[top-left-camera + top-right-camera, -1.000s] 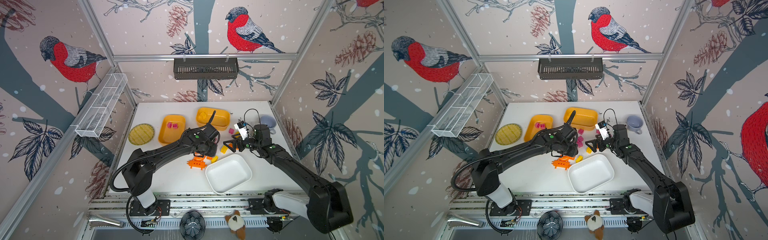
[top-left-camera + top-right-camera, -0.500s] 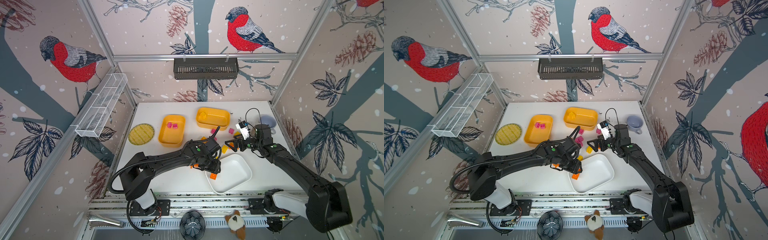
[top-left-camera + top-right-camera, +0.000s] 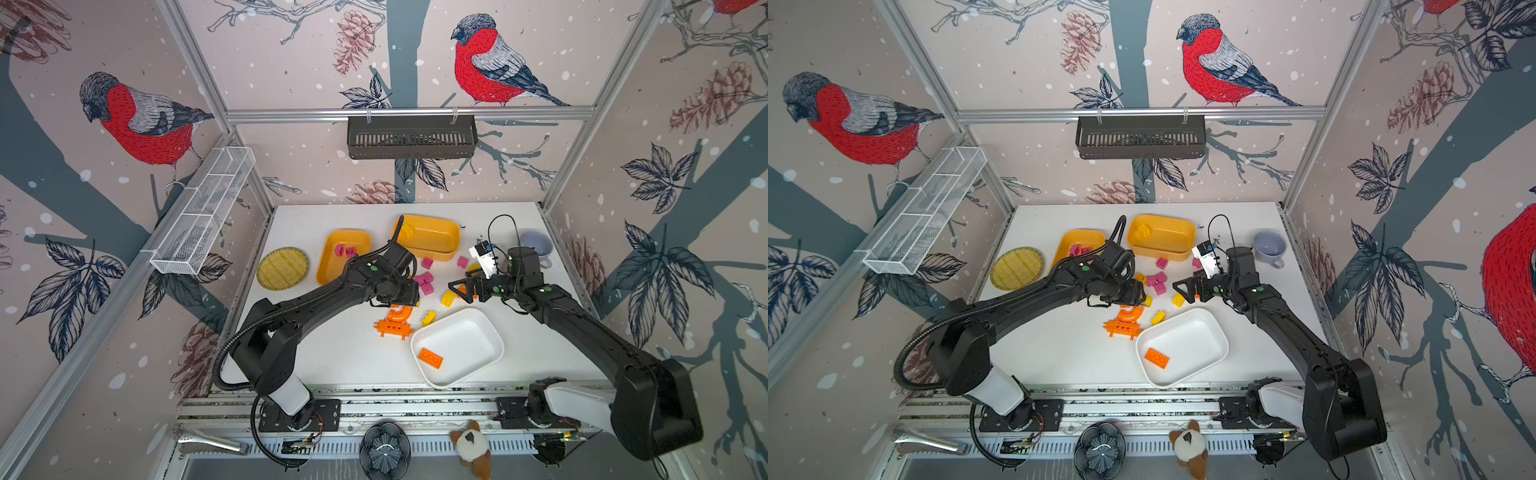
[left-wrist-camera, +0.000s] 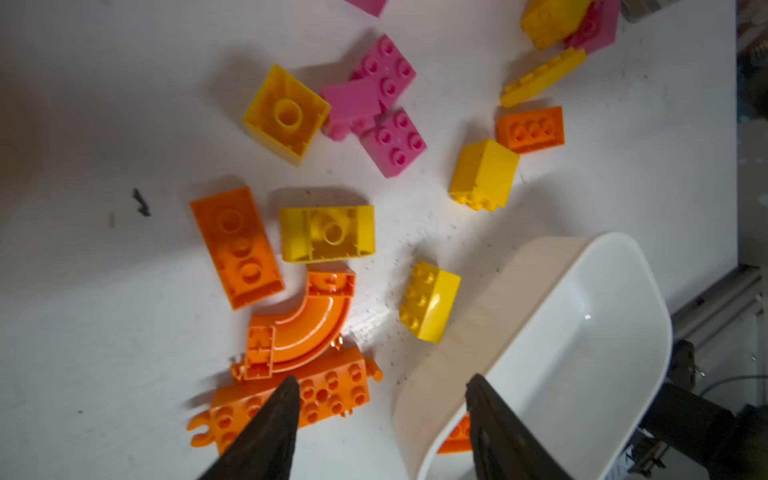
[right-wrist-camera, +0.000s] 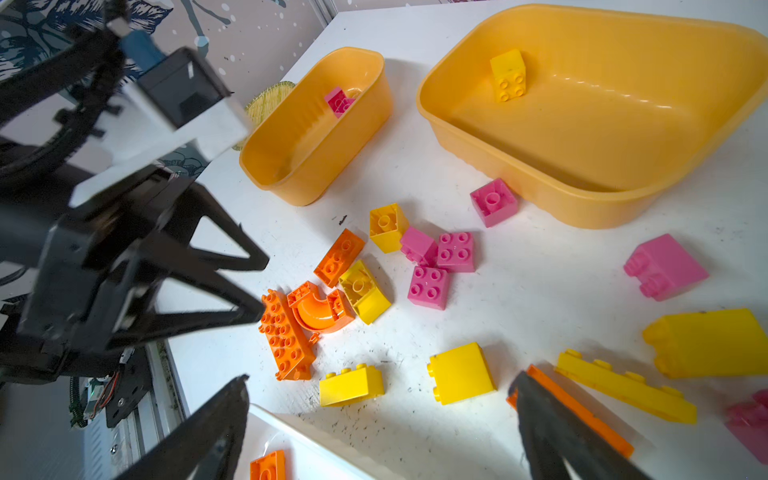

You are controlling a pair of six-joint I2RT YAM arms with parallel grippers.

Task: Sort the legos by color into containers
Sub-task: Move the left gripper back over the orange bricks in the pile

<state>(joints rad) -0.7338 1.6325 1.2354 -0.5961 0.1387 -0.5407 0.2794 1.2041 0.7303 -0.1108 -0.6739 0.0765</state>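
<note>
**One orange brick lands in the white tub**

The orange plate [image 3: 430,358] now lies in the white tub [image 3: 469,332]. A second ago the left fingers were shut on it by the pile. Then they hung over the tub and let it drop. Now the left fingers [image 3: 1133,296] are back above the pile, about half open, and hold nothing. So one more lego is sorted.

Under them lie the orange arch [image 4: 307,320] and the spiky orange bar [image 4: 332,386]. One of those is likely next.

The right fingers [image 3: 1185,291] are wide open and empty, just as before.

Pink bricks [image 3: 345,251] sit in one yellow tub [image 3: 332,268]. A yellow brick [image 3: 407,230] sits in the other yellow tub [image 3: 436,241]. Many legos wait on the counter [image 3: 332,353] between the tubs.
</note>
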